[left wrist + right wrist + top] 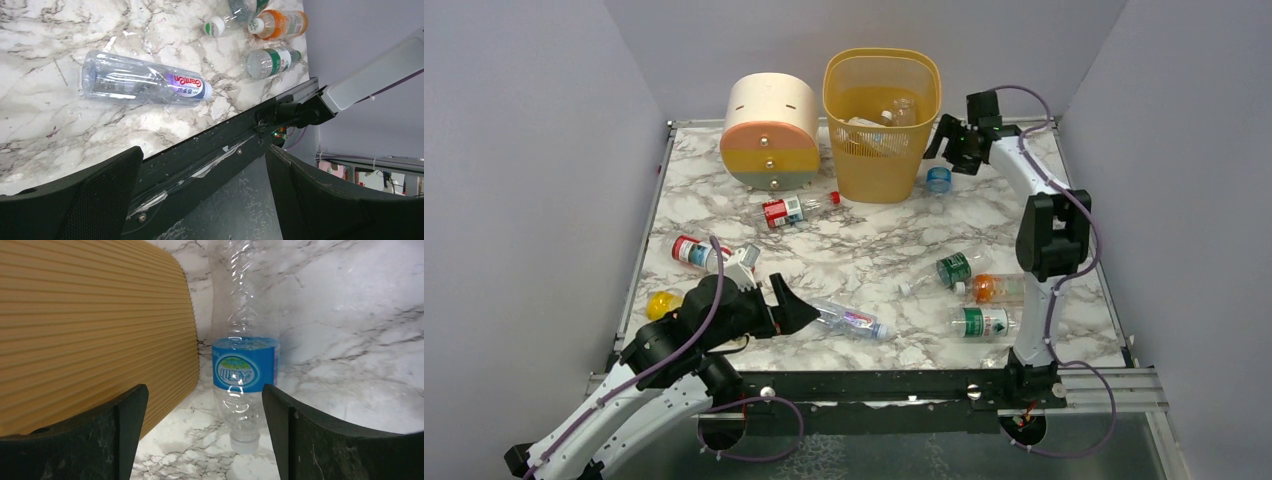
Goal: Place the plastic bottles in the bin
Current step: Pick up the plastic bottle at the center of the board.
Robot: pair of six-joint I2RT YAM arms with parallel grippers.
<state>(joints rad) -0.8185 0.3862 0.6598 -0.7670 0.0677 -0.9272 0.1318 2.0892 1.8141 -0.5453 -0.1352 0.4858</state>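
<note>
Plastic bottles, count: at least eight lie on the tabletop (pixel 874 240), and at least two more clear ones sit inside the bin.
Left fingers (pixel 796 308): spread wide and holding nothing, well above the table at the near left, with the tips just beside the clear bottle's base end in the top view.
Clear bottle (pixel 849 320): one, with a purple-and-red label, lying flat. Its long axis runs left to right and the cap end points right.
Yellow bottle (pixel 662 303): one, at the left edge, partly hidden by the left arm; I cannot tell its axis.
Near-right group: three bottles close together.
- Green-labelled bottle (pixel 982 322): lies left to right.
- Orange bottle (pixel 994 288): just beyond it, also left to right, with its cap to the left.
- Second green bottle (pixel 954 268): lies diagonally, with its white cap toward the near left.
Red-labelled bottles: two. One (pixel 694 250) lies diagonally at the left. The other (pixel 789 210) lies mid-tabletop, left to right, with its red cap pointing right toward the bin.
Blue-labelled bottle (pixel 244 370): one, clear, just beside the bin's right wall. In the right wrist view its long axis runs straight away from the fingers, white cap nearest them.
Right fingers (pixel 941 140): wide apart and empty, above the blue-labelled bottle, beside the bin's upper wall.
Bin (pixel 879 175): one, yellow-orange, upright at the far middle.
Drawer unit (pixel 769 135): one, round, just left of the bin.
</note>
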